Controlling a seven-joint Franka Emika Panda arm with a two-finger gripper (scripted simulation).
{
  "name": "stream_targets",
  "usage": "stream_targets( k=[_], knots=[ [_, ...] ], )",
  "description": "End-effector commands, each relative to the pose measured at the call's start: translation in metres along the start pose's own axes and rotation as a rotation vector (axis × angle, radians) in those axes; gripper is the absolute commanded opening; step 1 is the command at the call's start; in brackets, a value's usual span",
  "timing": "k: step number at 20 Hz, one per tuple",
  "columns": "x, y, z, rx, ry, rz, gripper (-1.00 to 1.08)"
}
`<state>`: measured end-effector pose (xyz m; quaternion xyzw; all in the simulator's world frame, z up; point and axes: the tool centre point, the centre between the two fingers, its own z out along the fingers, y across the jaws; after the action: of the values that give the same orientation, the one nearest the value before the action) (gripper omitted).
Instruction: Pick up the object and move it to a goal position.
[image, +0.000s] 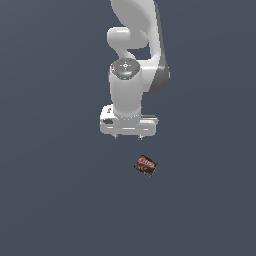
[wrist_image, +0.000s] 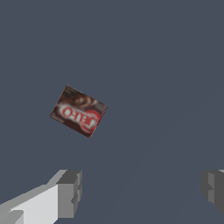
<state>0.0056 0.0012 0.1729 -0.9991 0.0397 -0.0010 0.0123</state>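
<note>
Beneath the fingers and all around them spreads the surface (image: 55, 200), a plain dark slate-blue plane that fills both views with no marking or edge in sight. Above it, in the exterior view, stands the white arm (image: 131, 65), its links stacked one over another with a round joint cap facing the camera and a dark grey flank on the exterior view's right. At its lower end sits the broad white hand body, from whose underside the fingers (image: 128, 136) show only as two short stubs, set well apart from each other. The wrist view makes their stance plainer: one grey finger pad (wrist_image: 69, 192) on a white finger at one side of the frame, the other grey pad at the far opposite side, with a wide stretch of bare surface between them, so the fingers (wrist_image: 140, 190) are spread wide and hold nothing.

The object (image: 145, 165) is a small flat dark-brown box with a red label carrying white lettering. It lies flat on the surface, turned askew so that its edges run at a slant to the line joining the two fingers. In the exterior view it sits just past the fingers, a little toward the exterior view's right, apart from them and touching neither. In the wrist view the object (wrist_image: 78, 111) lies ahead of the finger pads, outside the gap between them, nearer the pad on the white finger than the other
</note>
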Motion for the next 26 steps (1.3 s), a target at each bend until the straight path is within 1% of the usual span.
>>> stream_targets(
  k=[1,7,12,16,26],
  knots=[
    [0.001,-0.001,0.001,-0.001,0.0,-0.011,1.0],
    [0.005,-0.006,0.008,-0.007,-0.002,-0.087,1.0],
    [0.011,-0.014,0.019,-0.014,-0.004,-0.194,1.0],
    [0.017,-0.023,0.03,-0.02,-0.007,-0.311,1.0],
    [0.033,-0.051,0.065,-0.028,-0.014,-0.652,1.0]
  ],
)
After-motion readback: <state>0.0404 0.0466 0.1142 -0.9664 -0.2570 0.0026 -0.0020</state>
